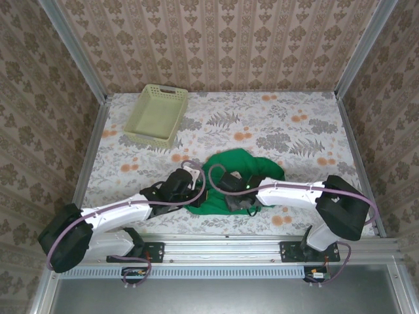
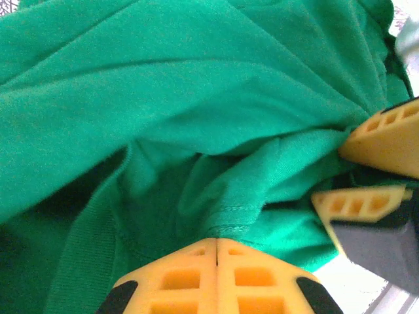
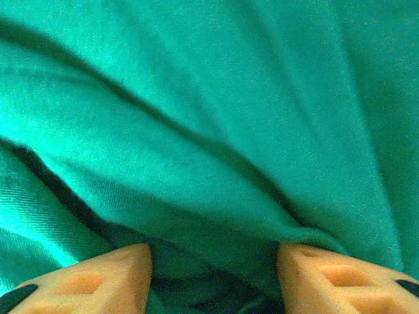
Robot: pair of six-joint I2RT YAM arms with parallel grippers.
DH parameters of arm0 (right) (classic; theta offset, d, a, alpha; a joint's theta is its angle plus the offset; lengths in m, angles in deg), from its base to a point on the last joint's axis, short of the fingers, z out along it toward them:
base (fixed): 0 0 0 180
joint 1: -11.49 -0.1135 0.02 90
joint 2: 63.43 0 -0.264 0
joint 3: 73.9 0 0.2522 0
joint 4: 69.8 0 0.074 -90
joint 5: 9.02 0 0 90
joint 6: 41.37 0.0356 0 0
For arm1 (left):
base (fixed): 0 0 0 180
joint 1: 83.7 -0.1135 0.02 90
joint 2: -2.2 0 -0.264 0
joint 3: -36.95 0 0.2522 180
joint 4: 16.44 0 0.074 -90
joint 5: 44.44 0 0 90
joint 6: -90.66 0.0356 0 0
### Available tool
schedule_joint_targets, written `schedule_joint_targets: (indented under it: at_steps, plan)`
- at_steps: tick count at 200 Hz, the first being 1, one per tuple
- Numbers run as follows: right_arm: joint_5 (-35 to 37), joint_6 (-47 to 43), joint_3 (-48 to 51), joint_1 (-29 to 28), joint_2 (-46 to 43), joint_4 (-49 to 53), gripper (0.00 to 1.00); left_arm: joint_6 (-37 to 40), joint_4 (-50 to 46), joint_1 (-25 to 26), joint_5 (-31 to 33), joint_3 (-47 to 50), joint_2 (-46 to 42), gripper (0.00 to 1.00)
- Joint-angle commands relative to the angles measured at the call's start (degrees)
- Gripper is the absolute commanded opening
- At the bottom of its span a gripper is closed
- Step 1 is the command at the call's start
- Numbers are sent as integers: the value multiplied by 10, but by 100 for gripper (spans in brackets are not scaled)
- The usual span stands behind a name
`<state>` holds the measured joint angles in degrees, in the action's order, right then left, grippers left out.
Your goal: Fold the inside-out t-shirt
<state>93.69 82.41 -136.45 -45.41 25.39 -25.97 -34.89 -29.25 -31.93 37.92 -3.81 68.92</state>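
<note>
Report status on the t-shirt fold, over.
Left tool shut on t-shirt hem. Right tool open, cloth bunched between its jaws. T-shirt crumpled at near edge, not yet folded. Basket far left, apart from it.

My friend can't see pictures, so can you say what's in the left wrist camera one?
A rumpled green t-shirt spreads across the picture, and at the bottom the left hand has its two yellow fingers shut on a stitched hem. At the right edge, the right hand has its yellow fingers apart beside the cloth.
</note>
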Motion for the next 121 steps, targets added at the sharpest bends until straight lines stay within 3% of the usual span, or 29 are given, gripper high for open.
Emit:
schedule_joint_targets:
  at_steps: [1, 28, 55, 121]
  plan:
    - [12, -7, 21, -15, -20, 32, 62, 0, 7, 3, 13, -4, -5, 0]
    - [-5, -17, 16, -16, -31, 30, 73, 0, 10, 2, 12, -4, -1, 0]
    - [-43, -15, 12, -5, -63, 9, 76, 0, 7, 2, 13, -2, -5, 0]
    - [-63, 2, -12, 39, -60, -5, 51, 0, 2, 3, 17, 3, -18, 0]
